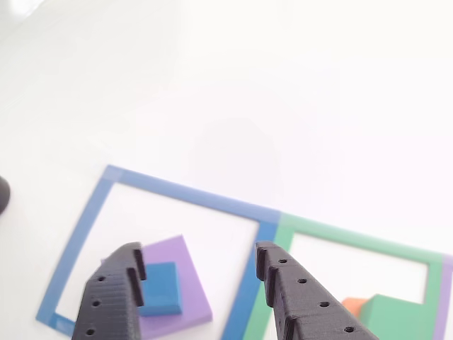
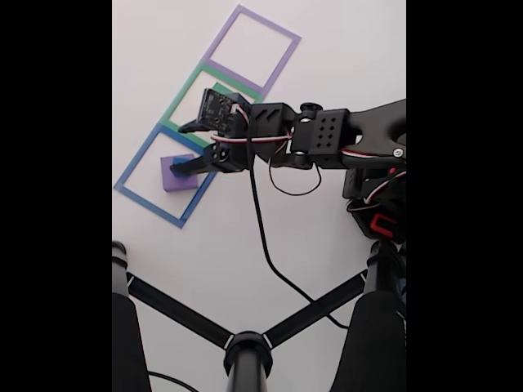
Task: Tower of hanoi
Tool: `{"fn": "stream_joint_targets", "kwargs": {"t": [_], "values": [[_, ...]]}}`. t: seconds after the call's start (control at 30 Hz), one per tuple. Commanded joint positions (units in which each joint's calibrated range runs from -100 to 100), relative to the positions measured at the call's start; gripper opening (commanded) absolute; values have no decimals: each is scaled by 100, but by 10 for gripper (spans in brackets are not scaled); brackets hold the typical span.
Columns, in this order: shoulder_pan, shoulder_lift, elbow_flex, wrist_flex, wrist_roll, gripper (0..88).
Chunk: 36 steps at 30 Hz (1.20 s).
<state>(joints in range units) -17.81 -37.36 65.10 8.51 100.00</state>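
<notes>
In the other view my gripper [image 1: 199, 253] is open, its two black fingers rising from the bottom edge. The small blue cube [image 1: 161, 287] sits on the flat purple block [image 1: 185, 265] inside the blue taped square [image 1: 85, 234], partly behind the left finger. In the green taped square [image 1: 354, 241] to the right, a green block [image 1: 400, 315] rests on an orange block [image 1: 354, 306]. In the fixed view the gripper [image 2: 186, 147] hovers open just above the purple block [image 2: 184, 180], and the camera housing hides most of the green block [image 2: 219, 88].
A purple taped square [image 2: 252, 49] lies beyond the green one. The black arm [image 2: 327, 139] reaches in from the right, trailing a black cable [image 2: 265, 237]. Black stand legs [image 2: 245, 347] cross the lower fixed view. A dark object [image 1: 3, 195] sits at the other view's left edge.
</notes>
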Motion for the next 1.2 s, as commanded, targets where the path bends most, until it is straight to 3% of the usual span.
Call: {"fn": "stream_joint_targets", "kwargs": {"t": [0.0, 0.23, 0.57, 0.7, 0.93, 1.17], "values": [[298, -1120, -1390, 2941, 0, 46], [953, -1344, -3552, 5936, 0, 10], [1525, -1240, -5370, 7636, 0, 11], [1601, -1344, -5015, 7466, 0, 51], [1861, -1785, -3189, 5896, 0, 275], [2067, -1977, -1590, 4374, 0, 328]]}}
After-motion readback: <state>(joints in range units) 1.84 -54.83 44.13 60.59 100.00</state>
